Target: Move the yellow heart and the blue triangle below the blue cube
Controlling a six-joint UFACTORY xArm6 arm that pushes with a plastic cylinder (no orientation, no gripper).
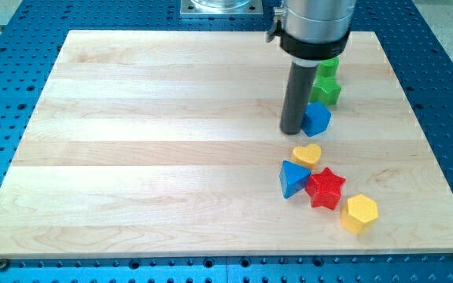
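**Heart and triangle already sit under the cube**

Our yellow heart lies just below the blue cube, with the blue triangle lower still, touching the red star. We judge the task nearly done. My tip rests against the cube's left side; we carry no gripper to open or close. No writing is readable on the wooden board.

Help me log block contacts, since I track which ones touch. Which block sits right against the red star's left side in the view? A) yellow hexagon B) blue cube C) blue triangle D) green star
C: the blue triangle lies edge to edge with the red star on its view-left side, below the yellow heart.
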